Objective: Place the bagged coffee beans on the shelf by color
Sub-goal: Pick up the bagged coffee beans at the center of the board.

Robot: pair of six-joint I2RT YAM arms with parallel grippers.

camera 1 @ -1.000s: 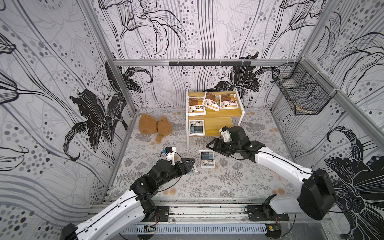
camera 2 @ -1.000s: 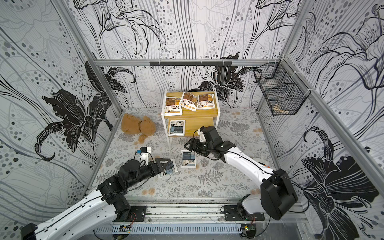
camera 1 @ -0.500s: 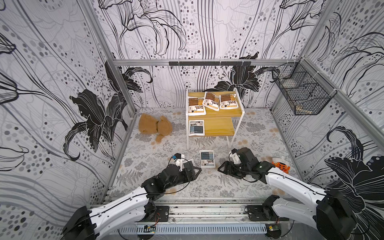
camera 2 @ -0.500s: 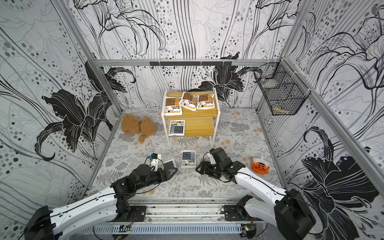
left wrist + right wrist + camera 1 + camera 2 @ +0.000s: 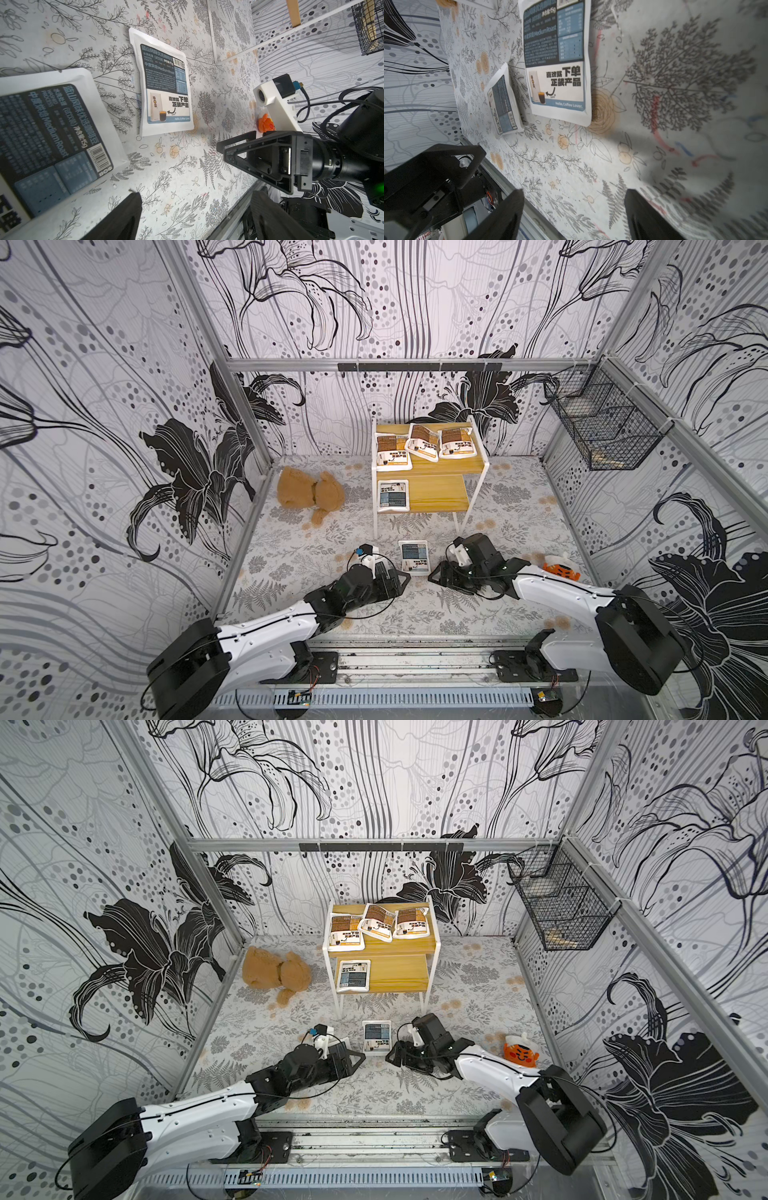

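Floral mat (image 5: pixel 291 564) — teddy bear (image 5: pixel 309 493), orange toy (image 5: pixel 561 570) aside — both jaws wide, empty, beside floor pouch (image 5: pixel 413 558)

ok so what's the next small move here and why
Probably ease the right hand forward over the near edge of the nearest blue pouch, which lies flat just ahead of it. That hand is open and empty, and the shelf's lower board holds a single blue pouch, with free room beside it.
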